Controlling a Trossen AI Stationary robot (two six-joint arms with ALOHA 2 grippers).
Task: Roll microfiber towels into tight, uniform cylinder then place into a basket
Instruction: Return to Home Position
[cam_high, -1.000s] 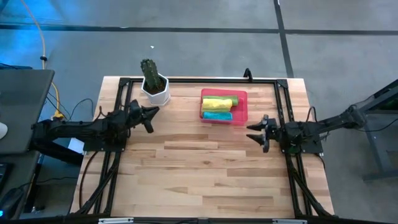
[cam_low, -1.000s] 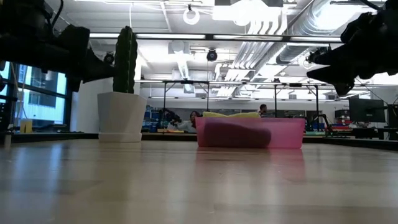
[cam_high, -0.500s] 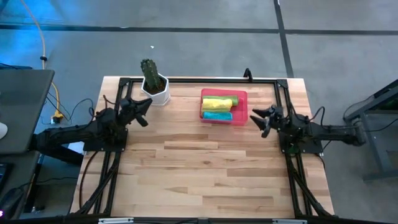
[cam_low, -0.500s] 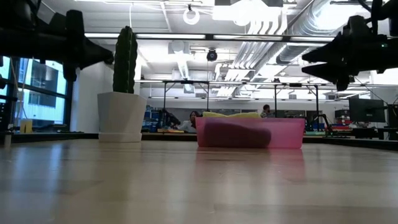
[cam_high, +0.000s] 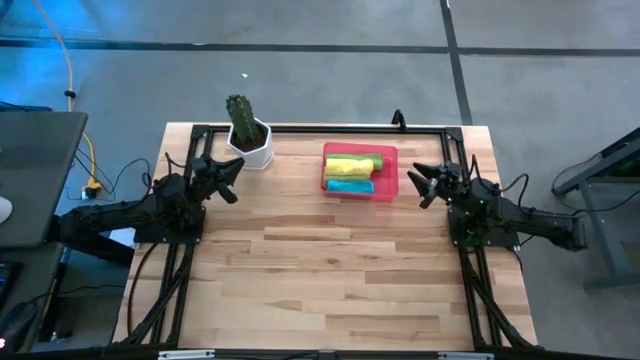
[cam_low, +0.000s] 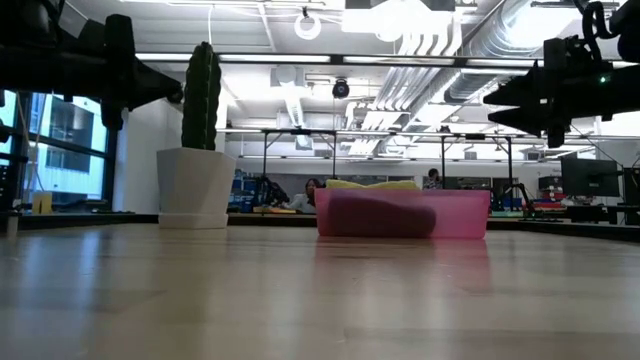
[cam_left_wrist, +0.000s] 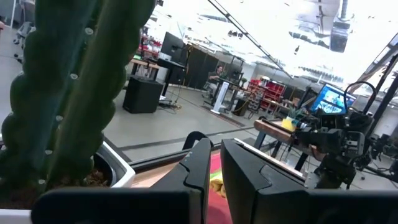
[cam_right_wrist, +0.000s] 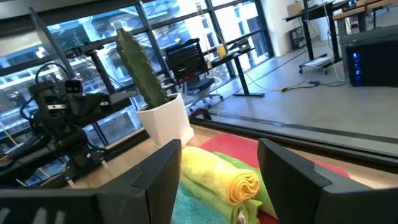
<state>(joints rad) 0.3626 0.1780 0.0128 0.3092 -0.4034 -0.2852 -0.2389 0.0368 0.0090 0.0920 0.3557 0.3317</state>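
The pink basket (cam_high: 390, 190) stands at the far middle of the table and holds rolled microfiber towels lying side by side: a yellow one (cam_high: 350, 161), a green one (cam_high: 379, 162) and a teal one (cam_high: 349, 185). The right wrist view shows the yellow roll (cam_right_wrist: 214, 171) from its end. My left gripper (cam_high: 234, 172) hovers shut above the table's left part, beside the cactus pot. My right gripper (cam_high: 418, 185) hovers open just right of the basket, pointing level at it, with nothing between its fingers.
A white pot with a green cactus (cam_high: 248, 138) stands at the far left, close in front of my left gripper (cam_left_wrist: 214, 152). A black frame (cam_high: 300, 129) runs along the table's far and side edges. Bare wood fills the near half.
My right gripper has swung toward the table's far edge and now points at the basket's right side, staying open. My left gripper has drawn back toward the left edge and the cactus pot, rising a little. The towels and basket have kept still.
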